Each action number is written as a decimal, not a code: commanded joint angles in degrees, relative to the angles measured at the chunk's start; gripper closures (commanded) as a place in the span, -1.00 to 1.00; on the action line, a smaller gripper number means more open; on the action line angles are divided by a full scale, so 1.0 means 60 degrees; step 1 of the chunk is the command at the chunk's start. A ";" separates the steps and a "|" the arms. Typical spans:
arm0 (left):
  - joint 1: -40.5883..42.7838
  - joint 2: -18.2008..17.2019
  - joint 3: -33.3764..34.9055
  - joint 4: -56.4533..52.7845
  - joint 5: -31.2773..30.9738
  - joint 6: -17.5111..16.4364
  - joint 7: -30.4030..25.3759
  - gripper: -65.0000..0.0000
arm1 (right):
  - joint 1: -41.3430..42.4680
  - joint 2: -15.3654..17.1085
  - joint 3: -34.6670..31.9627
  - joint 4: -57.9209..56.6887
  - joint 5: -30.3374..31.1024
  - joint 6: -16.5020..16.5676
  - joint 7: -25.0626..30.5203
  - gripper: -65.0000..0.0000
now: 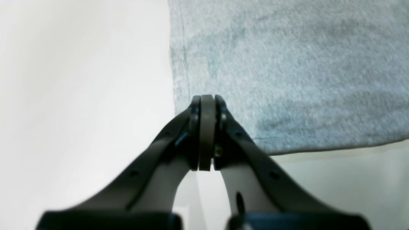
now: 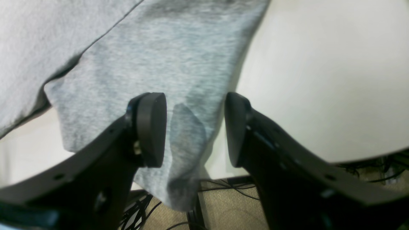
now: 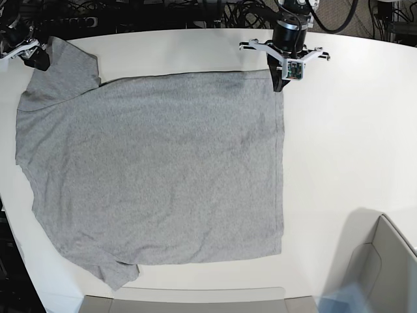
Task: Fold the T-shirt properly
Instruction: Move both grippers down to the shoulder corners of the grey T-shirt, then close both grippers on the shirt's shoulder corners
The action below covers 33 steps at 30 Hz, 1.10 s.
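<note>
Pressed-together left claw [image 1: 207, 105] pinches no T-shirt [image 3: 156, 176] hem; your spread right claw [image 2: 195, 127] straddles a sleeve overhanging the tabletop [image 3: 345, 130] edge, which may slide off.

under me is a white table [image 3: 345, 130], its bare surface filling the right half of the base view and curving away at the left edge. along the top of that view, beyond the table's far rim, black cables [image 3: 163, 16] lie tangled in the dark. at the lower right of the base view sits a grey box [image 3: 384, 267] with an open top, one corner toward the table's middle, and something pale blue and blurred just left of it at the bottom edge. in my right wrist view, the bottom shows beige carpet [image 2: 223, 204] below the table's edge, with thin black wires [image 2: 223, 187] trailing across it.
</note>
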 commanded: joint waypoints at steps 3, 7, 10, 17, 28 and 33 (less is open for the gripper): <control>0.0043 0.0008 0.0011 0.0175 0.0031 0.0009 -0.0221 1.00 | 0.0145 0.0319 0.0082 0.0110 -0.0562 0.0088 0.0069 0.08; 0.0028 0.0008 0.0011 0.0175 0.0031 0.0009 -0.0206 1.00 | 0.0394 0.0261 -0.0021 0.0081 -0.0928 0.0088 0.0055 0.08; 0.0013 0.0008 0.0011 0.0175 0.0031 0.0009 -0.0192 1.00 | 0.0540 0.0276 -0.0373 -0.0315 -0.0928 0.0088 0.0055 0.08; -0.0104 0.0008 -0.0003 0.0160 0.0031 0.0009 -0.0162 1.00 | 0.0526 0.0070 -0.1017 -0.0417 -0.0928 0.0074 0.0055 0.08; -0.1232 0.0037 -0.1410 0.0131 -0.3383 0.0053 0.2724 0.40 | 0.0467 -0.0237 -0.1208 -0.0036 -0.1441 0.0074 0.0055 0.08; -0.1716 -0.0315 -0.2685 -0.0426 -0.5962 0.0024 0.3676 0.37 | 0.0277 -0.0413 -0.1237 0.0506 -0.1456 0.0074 0.0055 0.08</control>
